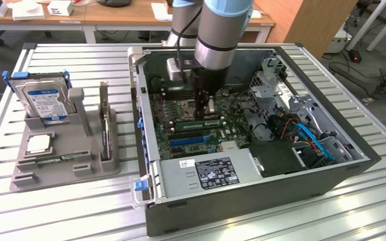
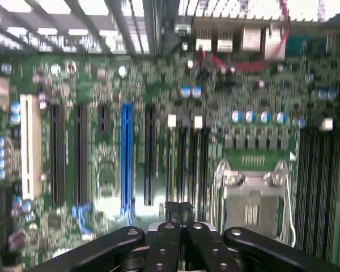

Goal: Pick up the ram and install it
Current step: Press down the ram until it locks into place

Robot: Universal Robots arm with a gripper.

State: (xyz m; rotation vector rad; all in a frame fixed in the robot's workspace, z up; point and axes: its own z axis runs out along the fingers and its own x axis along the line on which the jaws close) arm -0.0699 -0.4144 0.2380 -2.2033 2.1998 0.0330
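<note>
Ram (image 1: 203,122) beneath closed gripper (image 1: 205,111).

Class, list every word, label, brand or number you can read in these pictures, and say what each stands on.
None can be read.
Hard drive label: print too small.
Power supply sticker: print too small.
Motherboard markings: blurred.
</note>
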